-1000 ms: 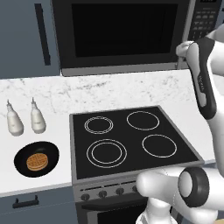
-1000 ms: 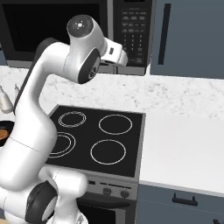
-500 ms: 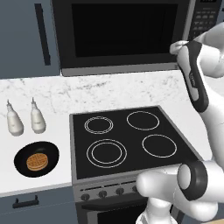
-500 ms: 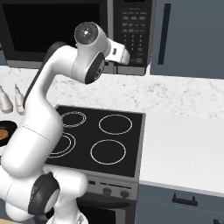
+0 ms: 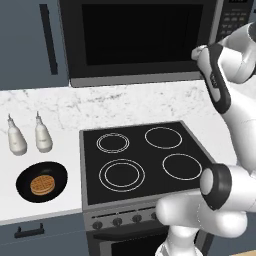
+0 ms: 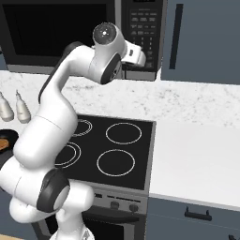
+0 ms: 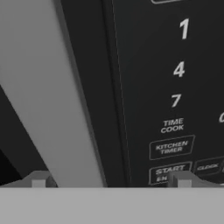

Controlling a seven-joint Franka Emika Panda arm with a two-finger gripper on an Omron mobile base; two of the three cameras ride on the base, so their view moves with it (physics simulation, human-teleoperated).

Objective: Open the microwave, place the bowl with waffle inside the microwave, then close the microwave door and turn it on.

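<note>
One step: getting the door open, by my reading; nothing of the task looks done yet
Door [image 5: 142, 37]: shut flush against the microwave [image 6: 70, 35]; hinge on the left, so the free edge is the right one, where a pale upright handle bar [image 7: 57, 92] runs beside the button panel [image 7: 175, 87]
Gripper [image 7: 109, 179]: fingers spread wide, holding nothing; raised to the door's right edge, one tip just left of the bar, the other in front of the START key; close to the face, though I cannot tell whether it touches
How to do it well: I would shift the tips sideways to centre them on the bar, not the keys; close on it squarely; then pull outward in an arc about the left hinge, not straight back
Risk: a tip may brush the keys; a skewed pinch may slip off the bar
Bowl [image 5: 41, 181]: on the counter [image 5: 60, 112] left of the stovetop [image 5: 142, 160], waffle [image 5: 41, 184] in it, well apart from the gripper
Bottles [image 5: 30, 137]: two, just behind the bowl; worth minding at pickup
</note>
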